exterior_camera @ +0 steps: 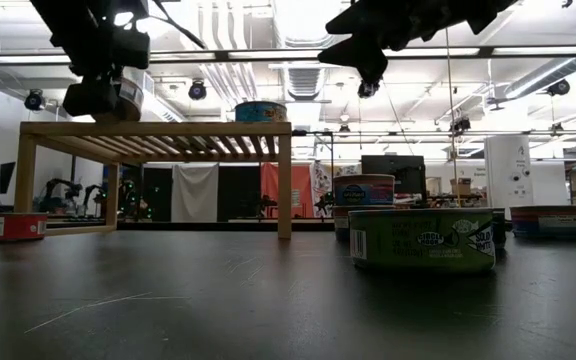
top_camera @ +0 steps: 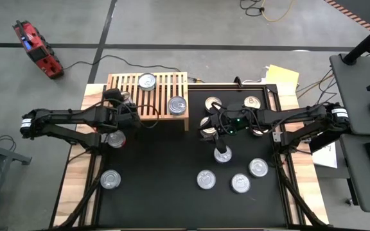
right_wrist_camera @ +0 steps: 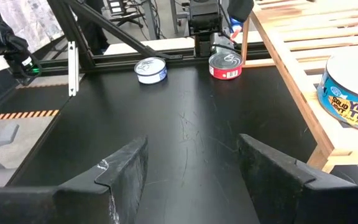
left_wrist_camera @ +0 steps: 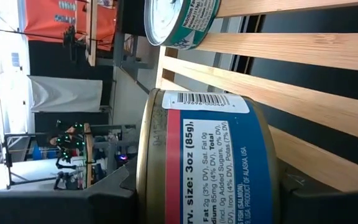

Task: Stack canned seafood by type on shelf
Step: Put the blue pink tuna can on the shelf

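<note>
My left gripper (left_wrist_camera: 204, 205) pinching blue-and-red labelled round tin (left_wrist_camera: 207, 162) over light-wood slatted shelf (top_camera: 162, 82) with two silver-lidded tins (top_camera: 147, 81); right gripper (right_wrist_camera: 191, 168) spread, empty.

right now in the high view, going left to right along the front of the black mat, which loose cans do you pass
lone can by the mat's left edge → can just right of centre front → can nearest the front → can farthest right
</note>
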`<state>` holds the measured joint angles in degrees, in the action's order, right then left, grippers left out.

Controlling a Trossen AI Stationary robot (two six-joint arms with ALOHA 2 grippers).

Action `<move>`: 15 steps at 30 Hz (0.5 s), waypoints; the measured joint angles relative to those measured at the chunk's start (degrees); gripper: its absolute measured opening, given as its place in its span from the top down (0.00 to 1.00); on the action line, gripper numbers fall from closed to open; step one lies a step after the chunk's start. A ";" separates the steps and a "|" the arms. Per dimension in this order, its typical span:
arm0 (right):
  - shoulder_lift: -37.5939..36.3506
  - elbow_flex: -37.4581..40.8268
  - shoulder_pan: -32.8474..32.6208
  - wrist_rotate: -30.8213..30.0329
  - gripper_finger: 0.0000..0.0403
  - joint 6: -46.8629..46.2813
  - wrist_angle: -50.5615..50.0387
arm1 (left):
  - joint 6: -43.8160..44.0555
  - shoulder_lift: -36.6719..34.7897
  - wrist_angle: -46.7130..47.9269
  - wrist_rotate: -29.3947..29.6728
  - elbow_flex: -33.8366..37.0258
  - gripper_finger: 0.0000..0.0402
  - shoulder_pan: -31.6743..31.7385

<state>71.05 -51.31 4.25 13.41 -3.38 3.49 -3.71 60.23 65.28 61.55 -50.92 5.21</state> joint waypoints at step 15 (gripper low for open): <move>0.00 0.00 0.00 0.02 0.38 -0.02 0.00 | 0.23 -0.02 -0.22 -4.63 0.04 0.59 0.00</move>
<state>71.05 -51.31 4.25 13.43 -3.40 3.49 -3.48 60.20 65.06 56.92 -50.87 5.21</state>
